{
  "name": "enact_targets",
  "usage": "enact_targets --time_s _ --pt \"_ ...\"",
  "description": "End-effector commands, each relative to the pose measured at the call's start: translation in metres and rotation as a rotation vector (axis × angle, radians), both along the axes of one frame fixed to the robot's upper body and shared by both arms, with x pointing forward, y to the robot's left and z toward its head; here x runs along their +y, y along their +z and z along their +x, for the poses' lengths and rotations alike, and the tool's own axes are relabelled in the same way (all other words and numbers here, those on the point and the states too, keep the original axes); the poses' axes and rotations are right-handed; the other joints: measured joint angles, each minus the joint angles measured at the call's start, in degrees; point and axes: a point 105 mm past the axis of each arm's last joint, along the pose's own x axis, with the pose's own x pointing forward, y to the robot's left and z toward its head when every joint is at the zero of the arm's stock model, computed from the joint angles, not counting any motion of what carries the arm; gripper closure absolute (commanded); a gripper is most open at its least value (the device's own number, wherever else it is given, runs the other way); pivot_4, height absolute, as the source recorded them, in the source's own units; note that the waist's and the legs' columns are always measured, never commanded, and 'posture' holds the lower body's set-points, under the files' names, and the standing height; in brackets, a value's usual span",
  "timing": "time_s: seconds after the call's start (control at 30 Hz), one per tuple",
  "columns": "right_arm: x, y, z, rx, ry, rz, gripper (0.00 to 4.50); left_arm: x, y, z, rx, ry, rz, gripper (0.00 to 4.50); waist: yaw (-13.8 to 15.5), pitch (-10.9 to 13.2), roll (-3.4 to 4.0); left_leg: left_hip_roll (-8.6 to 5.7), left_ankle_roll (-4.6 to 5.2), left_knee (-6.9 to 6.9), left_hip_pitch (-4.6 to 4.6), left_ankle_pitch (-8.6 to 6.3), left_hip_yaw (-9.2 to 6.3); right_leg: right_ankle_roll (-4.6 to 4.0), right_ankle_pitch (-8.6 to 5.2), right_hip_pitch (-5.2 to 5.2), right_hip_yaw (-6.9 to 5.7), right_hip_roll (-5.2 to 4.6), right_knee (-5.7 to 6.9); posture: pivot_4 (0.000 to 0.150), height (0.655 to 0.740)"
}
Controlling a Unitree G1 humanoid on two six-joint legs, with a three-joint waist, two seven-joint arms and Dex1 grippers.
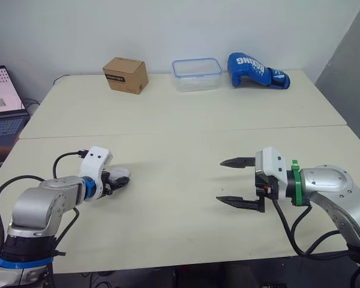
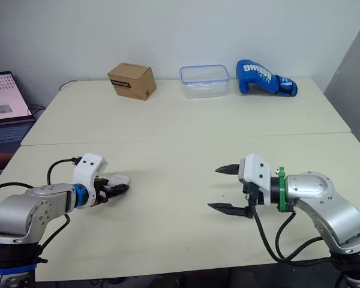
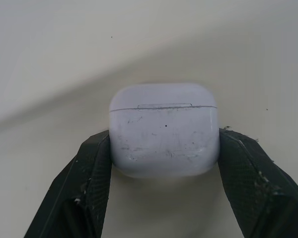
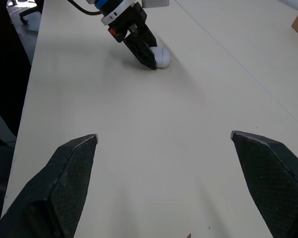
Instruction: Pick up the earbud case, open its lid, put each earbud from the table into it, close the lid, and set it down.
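Observation:
The white earbud case (image 3: 164, 129) has its lid closed, and a thin seam shows across its upper part. My left gripper (image 1: 121, 182) is shut on it, one black finger (image 3: 84, 183) pressed to each side. The case (image 1: 123, 174) sits low at the table surface on the near left, and I cannot tell whether it touches the table. My right gripper (image 1: 221, 180) hovers open over the near right of the table, fingers wide apart and nothing between them. It points toward the case (image 4: 162, 57), well apart from it.
Along the table's far edge stand a brown cardboard box (image 1: 126, 75), a clear plastic container with a blue rim (image 1: 197, 74) and a blue boxing glove (image 1: 257, 71). A laptop (image 1: 3, 105) sits off the left side. A seam (image 1: 186, 132) crosses the tabletop.

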Motion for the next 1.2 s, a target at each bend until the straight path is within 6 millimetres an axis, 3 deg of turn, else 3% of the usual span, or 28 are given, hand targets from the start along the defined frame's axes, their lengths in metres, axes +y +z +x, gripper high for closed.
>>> enact_targets --time_s 0.03,0.23,0.37,0.73,0.93,1.2 --pt "0.001 0.005 -0.002 -0.036 0.013 0.007 0.0 0.001 -0.003 -0.006 0.033 -0.007 0.001 1.75 0.0 0.0 0.0 0.0 0.0 0.0 0.0 0.0 0.0 0.0 0.0 0.0 0.0 0.0 0.0 0.15 0.7307" --pt "-0.003 0.009 0.003 -0.028 -0.019 0.002 0.0 0.002 0.001 -0.005 -0.005 -0.051 0.018 1.75 0.0 0.0 0.0 0.0 0.0 0.0 -0.01 0.0 0.0 0.0 0.0 -0.01 0.0 0.0 -0.01 0.15 0.7307" --pt "-0.01 0.012 0.01 0.03 -0.053 -0.008 0.0 -0.01 0.016 0.003 -0.133 -0.196 0.092 1.75 0.0 0.0 0.01 0.01 0.0 0.0 -0.04 0.0 0.01 0.0 0.0 -0.03 0.01 0.0 -0.01 0.15 0.7307" --pt "-0.019 0.026 0.039 0.204 -0.212 0.005 0.0 -0.081 0.054 0.014 -0.494 -0.701 0.25 1.75 0.0 0.0 0.0 0.01 0.0 0.01 -0.22 0.0 0.07 -0.02 0.02 -0.2 0.03 -0.02 -0.03 0.15 0.7307" --pt "-0.005 0.044 0.045 0.384 -0.224 0.134 0.0 -0.122 0.078 0.013 -0.707 -0.901 0.227 1.75 0.0 0.0 0.0 0.01 0.0 0.01 -0.26 0.0 0.09 -0.03 0.02 -0.25 0.04 -0.02 -0.03 0.15 0.7307" --pt "0.015 0.048 0.045 0.626 -0.213 0.252 0.0 -0.152 0.096 0.007 -0.918 -1.076 0.237 1.75 -0.1 0.0 0.0 -0.01 0.0 0.02 -0.33 0.01 0.17 -0.03 0.03 -0.43 0.13 -0.01 0.08 0.15 0.7307"
